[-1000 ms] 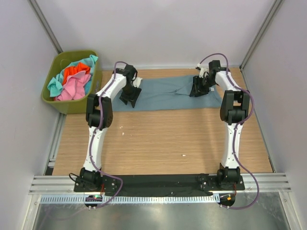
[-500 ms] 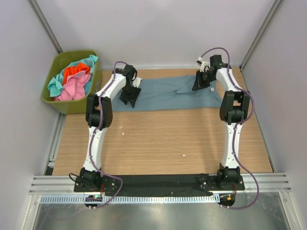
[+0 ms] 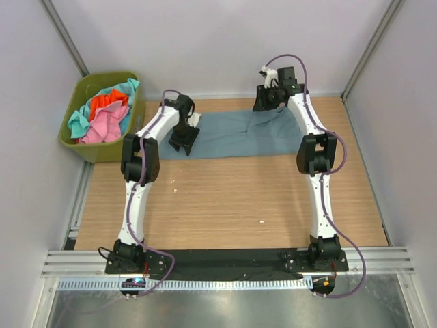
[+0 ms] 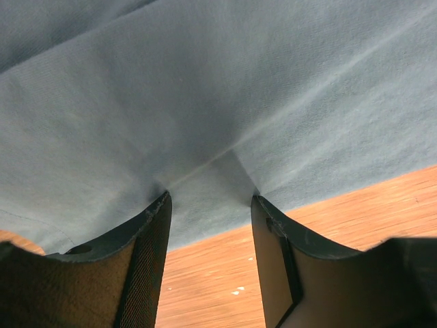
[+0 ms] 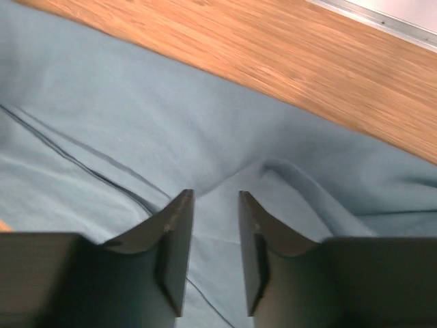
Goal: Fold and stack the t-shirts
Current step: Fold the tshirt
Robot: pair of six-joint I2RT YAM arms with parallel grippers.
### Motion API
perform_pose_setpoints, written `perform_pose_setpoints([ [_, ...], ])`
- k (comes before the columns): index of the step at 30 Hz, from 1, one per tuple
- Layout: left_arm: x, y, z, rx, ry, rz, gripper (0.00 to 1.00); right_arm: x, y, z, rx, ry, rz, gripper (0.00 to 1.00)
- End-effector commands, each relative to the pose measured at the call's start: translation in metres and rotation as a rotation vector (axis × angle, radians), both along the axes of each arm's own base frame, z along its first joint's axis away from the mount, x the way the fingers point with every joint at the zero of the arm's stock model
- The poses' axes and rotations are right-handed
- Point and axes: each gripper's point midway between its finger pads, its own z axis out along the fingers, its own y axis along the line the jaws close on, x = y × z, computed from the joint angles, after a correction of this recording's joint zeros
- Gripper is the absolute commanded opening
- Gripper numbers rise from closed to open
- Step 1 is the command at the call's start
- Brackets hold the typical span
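The light-brown wood-grain table point(image 3: 225, 198) carries a slate-blue cloth t-shirt point(image 3: 232, 137) spread flat toward twelve o'clock. An olive-green plastic bin point(image 3: 82, 152) holding pink, orange-red and turquoise shirts sits at ten o'clock, beside the table's edge.

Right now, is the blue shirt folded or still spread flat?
Partly folded: the blue shirt lies as a long strip on the table, and the right gripper is open and empty above its right end, which shows creases and an overlapped layer in the wrist view.
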Motion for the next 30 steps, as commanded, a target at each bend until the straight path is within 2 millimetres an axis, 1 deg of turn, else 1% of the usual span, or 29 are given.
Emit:
perform_pose_setpoints([
  [1,0.005,0.005,0.029,0.002,-0.066,0.007,0.52,0.016,-0.008,0.083,-0.031,-0.198,-0.056,0.43],
  [2,0.006,0.005,0.029,0.004,-0.068,0.007,0.52,0.014,-0.009,0.089,-0.036,-0.207,-0.06,0.44],
  [4,0.006,0.006,0.031,0.006,-0.073,0.008,0.52,0.011,-0.013,0.092,-0.048,-0.205,-0.072,0.46],
  [5,0.007,0.006,0.033,0.004,-0.077,0.01,0.52,0.009,-0.014,0.104,-0.05,-0.224,-0.075,0.48],
  [6,0.008,0.006,0.034,0.004,-0.082,0.007,0.52,0.006,-0.015,0.103,-0.055,-0.214,-0.076,0.48],
  [8,0.01,0.005,0.04,0.001,-0.096,0.009,0.52,0.001,-0.017,0.107,-0.069,-0.213,-0.082,0.48],
  [9,0.01,0.005,0.041,0.002,-0.098,0.009,0.52,-0.006,-0.02,0.106,-0.076,-0.197,-0.083,0.48],
  [11,0.011,0.006,0.046,0.008,-0.108,-0.003,0.52,-0.012,-0.025,0.1,-0.087,-0.17,-0.093,0.49],
  [12,0.014,0.007,0.05,0.009,-0.117,-0.008,0.52,-0.018,-0.034,0.087,-0.118,-0.127,-0.128,0.51],
  [13,0.016,0.008,0.052,0.009,-0.126,-0.011,0.55,-0.021,-0.038,0.078,-0.114,-0.089,-0.162,0.57],
  [14,0.019,0.01,0.056,0.009,-0.139,-0.002,0.61,-0.024,-0.047,0.068,-0.117,-0.053,-0.188,0.59],
  [15,0.028,0.013,0.062,0.005,-0.168,0.012,0.66,-0.034,-0.05,0.049,-0.109,0.008,-0.188,0.6],
  [16,0.032,0.016,0.063,0.01,-0.18,0.015,0.68,-0.037,-0.054,0.039,-0.108,0.039,-0.197,0.62],
  [17,0.035,0.019,0.059,0.019,-0.175,0.014,0.68,-0.04,-0.058,0.03,-0.11,0.064,-0.206,0.63],
  [18,0.04,0.028,0.06,0.05,-0.189,0.02,0.68,-0.043,-0.068,0.016,-0.122,0.1,-0.22,0.63],
  [20,0.044,0.039,0.055,0.067,-0.185,0.035,0.68,-0.044,-0.076,0.007,-0.125,0.124,-0.232,0.64],
  [21,0.044,0.042,0.053,0.07,-0.181,0.039,0.68,-0.043,-0.084,0.004,-0.124,0.129,-0.248,0.65],
  [22,0.044,0.045,0.049,0.073,-0.173,0.043,0.68,-0.041,-0.09,-0.002,-0.137,0.137,-0.266,0.65],
  [24,0.044,0.052,0.04,0.085,-0.156,0.057,0.67,-0.039,-0.097,-0.008,-0.159,0.139,-0.288,0.65],
  [25,0.042,0.054,0.033,0.09,-0.139,0.061,0.67,-0.039,-0.101,-0.014,-0.18,0.147,-0.297,0.65],
  [28,0.036,0.056,0.017,0.105,-0.101,0.063,0.66,-0.039,-0.106,-0.023,-0.209,0.16,-0.312,0.65],
  [30,0.032,0.056,0.01,0.112,-0.079,0.063,0.64,-0.04,-0.11,-0.03,-0.231,0.171,-0.314,0.65],
])
